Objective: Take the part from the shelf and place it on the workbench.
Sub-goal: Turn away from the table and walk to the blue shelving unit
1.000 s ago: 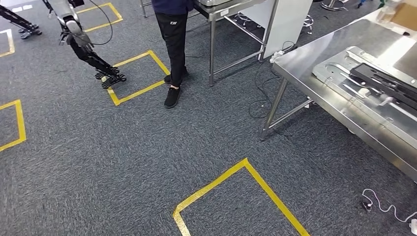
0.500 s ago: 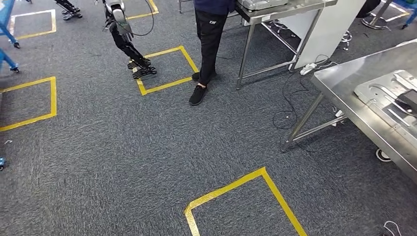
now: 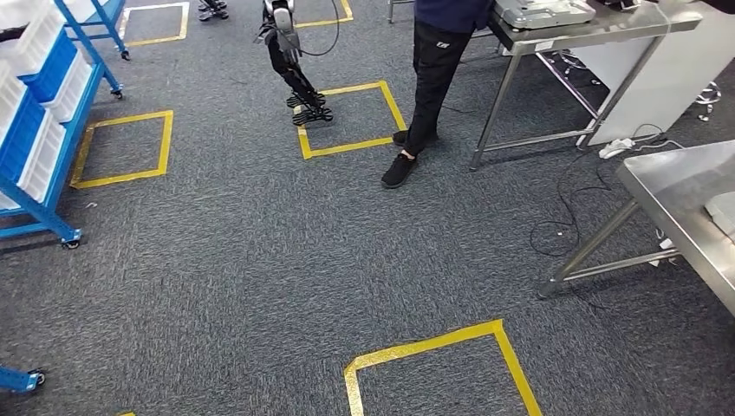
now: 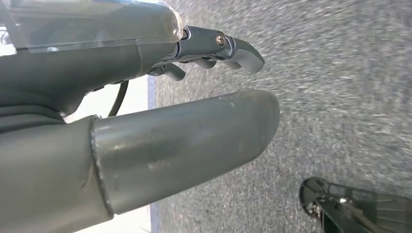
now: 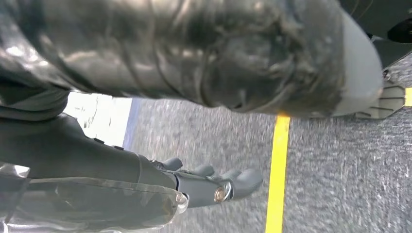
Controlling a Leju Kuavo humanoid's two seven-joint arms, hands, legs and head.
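Carpet [image 3: 234, 260]: speckled grey. Floor tape [image 3: 433, 347]: yellow squares. Shelf frame [image 3: 61, 165]: blue, white bins. Worktop [image 3: 685, 208]: silver steel.

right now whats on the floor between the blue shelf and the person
In the head view, between the blue shelf and the person lie grey carpet, a yellow tape square, and another robot's legs on a second tape square.

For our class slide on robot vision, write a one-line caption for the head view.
Grey carpet marked with yellow tape squares, a blue shelf at left, a steel workbench at right, a person standing beyond.
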